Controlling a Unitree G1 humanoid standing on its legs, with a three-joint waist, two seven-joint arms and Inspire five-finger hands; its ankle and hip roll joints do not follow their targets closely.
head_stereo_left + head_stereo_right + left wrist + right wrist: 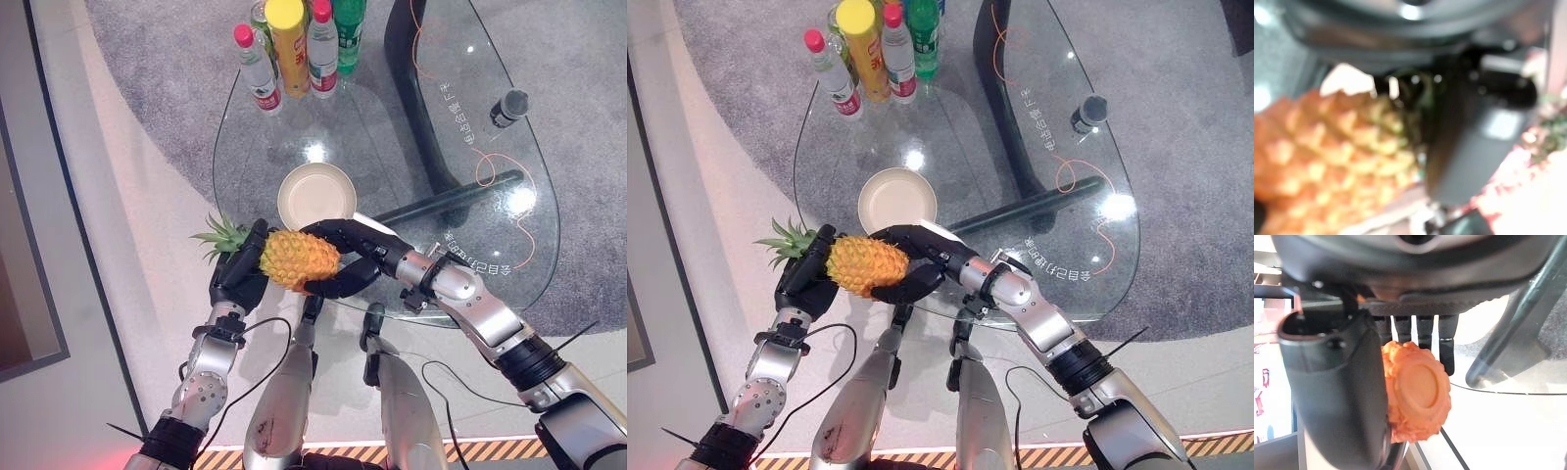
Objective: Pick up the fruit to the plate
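A yellow-orange pineapple (pixel 299 257) with a green crown hangs sideways at the near edge of the glass table (pixel 490 225), held between both hands. My left hand (pixel 235 276) grips its crown end, with the thumb (pixel 1464 147) pressed against the fruit (pixel 1327 161). My right hand (pixel 370 253) is curled round the body from the other side. The pineapple's base (pixel 1418 391) sits between that hand's thumb (pixel 1332 396) and fingers. A cream round plate (pixel 315 196) lies empty on the glass just beyond the fruit.
Several bottles (pixel 294 44) stand grouped at the table's far left edge. A small dark bottle (pixel 508 106) stands at the far right, and a thin orange cord (pixel 490 166) trails across the glass. The dark table base (pixel 446 201) shows beneath the glass.
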